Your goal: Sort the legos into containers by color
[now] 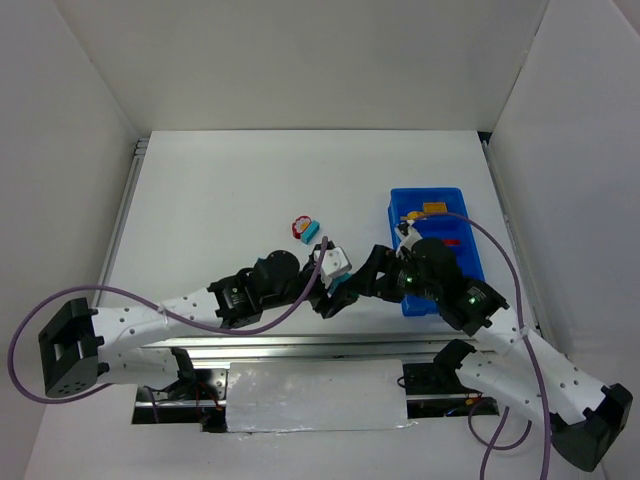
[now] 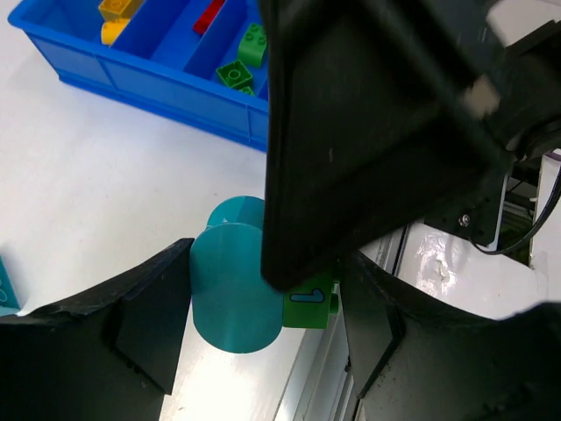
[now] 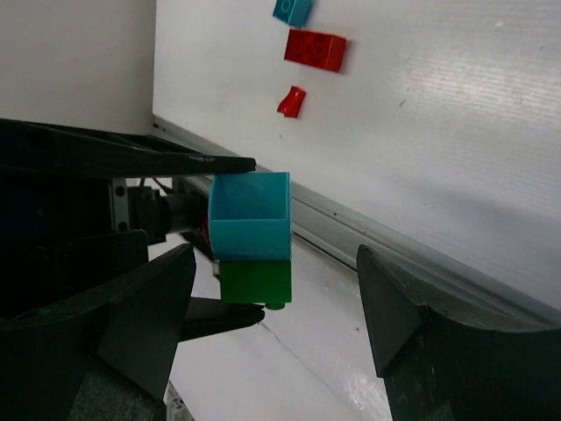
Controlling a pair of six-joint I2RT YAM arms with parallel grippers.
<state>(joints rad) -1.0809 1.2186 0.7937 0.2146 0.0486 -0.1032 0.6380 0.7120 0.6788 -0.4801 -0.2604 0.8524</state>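
My left gripper (image 2: 267, 307) is shut on a cyan rounded piece (image 2: 230, 294) joined to a green brick (image 2: 311, 305), holding the pair above the table's near edge. In the right wrist view the cyan piece (image 3: 251, 217) sits on the green brick (image 3: 255, 281). My right gripper (image 3: 276, 298) is open around the pair, with one finger (image 2: 368, 132) lying across it. Both grippers meet in the top view, left (image 1: 330, 300) and right (image 1: 355, 283). The blue tray (image 1: 400, 215) holds yellow (image 2: 118, 13), red (image 2: 209, 15) and green (image 2: 241, 66) legos in separate compartments.
A red brick (image 3: 316, 50), a cyan piece (image 3: 292, 10) and a small red piece (image 3: 292, 101) lie loose on the table, mostly hidden under the left arm in the top view. A metal rail (image 1: 300, 345) runs along the near edge. White walls enclose the table.
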